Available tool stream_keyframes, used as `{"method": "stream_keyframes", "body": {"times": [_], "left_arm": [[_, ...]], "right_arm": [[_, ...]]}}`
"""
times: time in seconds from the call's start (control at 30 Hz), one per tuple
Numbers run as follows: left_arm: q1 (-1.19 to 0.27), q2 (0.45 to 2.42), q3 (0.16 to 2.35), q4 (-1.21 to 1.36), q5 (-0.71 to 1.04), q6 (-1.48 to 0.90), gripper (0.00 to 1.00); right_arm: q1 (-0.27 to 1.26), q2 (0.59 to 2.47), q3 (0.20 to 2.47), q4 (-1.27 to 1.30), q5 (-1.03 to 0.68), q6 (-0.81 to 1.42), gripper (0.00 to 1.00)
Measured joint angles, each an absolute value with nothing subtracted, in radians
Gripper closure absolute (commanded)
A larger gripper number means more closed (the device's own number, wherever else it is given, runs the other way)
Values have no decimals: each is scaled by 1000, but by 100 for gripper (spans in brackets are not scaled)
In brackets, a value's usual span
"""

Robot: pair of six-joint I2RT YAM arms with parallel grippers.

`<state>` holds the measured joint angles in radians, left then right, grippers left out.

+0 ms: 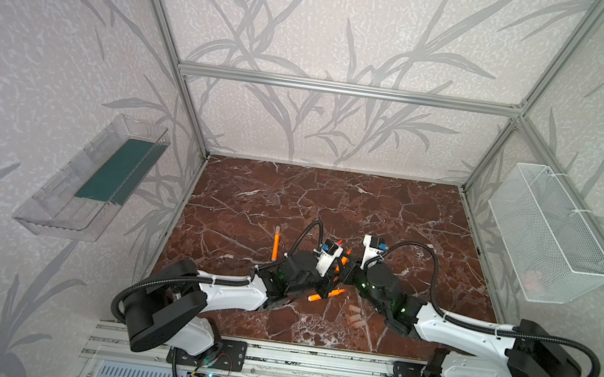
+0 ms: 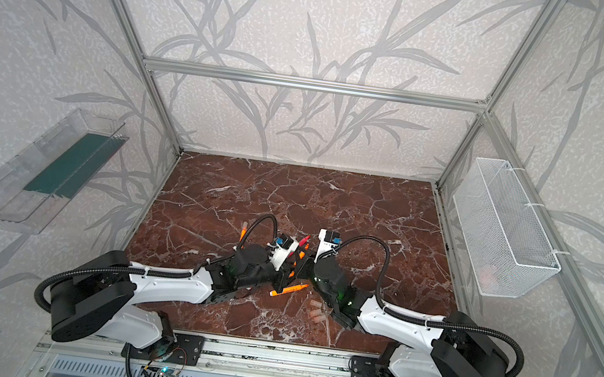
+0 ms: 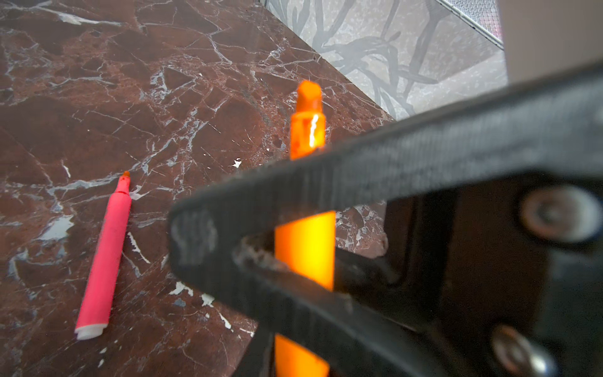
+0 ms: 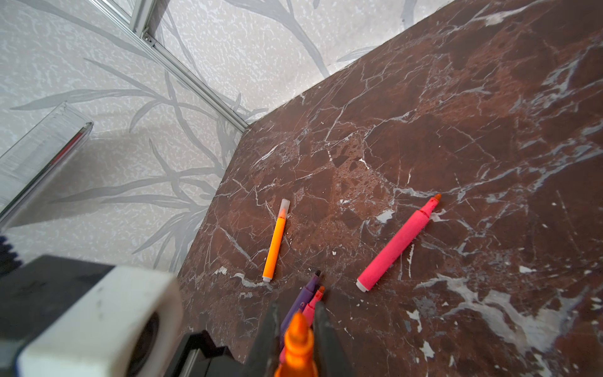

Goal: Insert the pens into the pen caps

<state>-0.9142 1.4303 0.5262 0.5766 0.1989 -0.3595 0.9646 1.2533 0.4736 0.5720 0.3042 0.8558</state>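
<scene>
Orange pen nipped in right gripper, tip pointing outward — pink pen lies flat beyond the fingertips. Alongside, left gripper — grip unreadable.

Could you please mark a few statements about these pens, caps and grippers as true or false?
The right gripper is shut on an uncapped orange marker pen. True.
The pink marker pen lying on the brown marble table wears a cap. False: its tip is bare.
A second orange pen, lying on the table, carries a translucent cap. True.
The white wire-mesh basket stands on the table. False: it hangs on the side wall.
</scene>
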Motion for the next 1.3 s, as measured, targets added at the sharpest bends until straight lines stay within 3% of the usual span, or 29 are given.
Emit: {"method": "stream_keyframes", "body": {"times": [0.17, 0.3, 0.4, 0.53, 0.63, 0.73, 1.0, 1.3], "left_arm": [[-913, 1430, 527, 566, 181, -358, 62], [-913, 1430, 527, 554, 168, -358, 62], [-913, 1429, 528, 554, 162, -356, 79], [-921, 1426, 528, 562, 167, -355, 100], [-918, 1426, 528, 560, 153, -359, 100], [-885, 1426, 528, 557, 128, -372, 100], [-722, 1350, 495, 504, 99, -424, 100], [-720, 1216, 440, 448, 68, -422, 100]], "right_arm": [[971, 1272, 470, 587, 292, 867, 100], [978, 1274, 470, 598, 291, 868, 100], [981, 1274, 470, 601, 291, 868, 100], [984, 1276, 470, 602, 294, 867, 80], [986, 1272, 470, 596, 300, 865, 64], [990, 1238, 468, 545, 318, 857, 56], [990, 1016, 456, 311, 462, 820, 53], [843, 984, 447, 47, 503, 796, 58]]}}
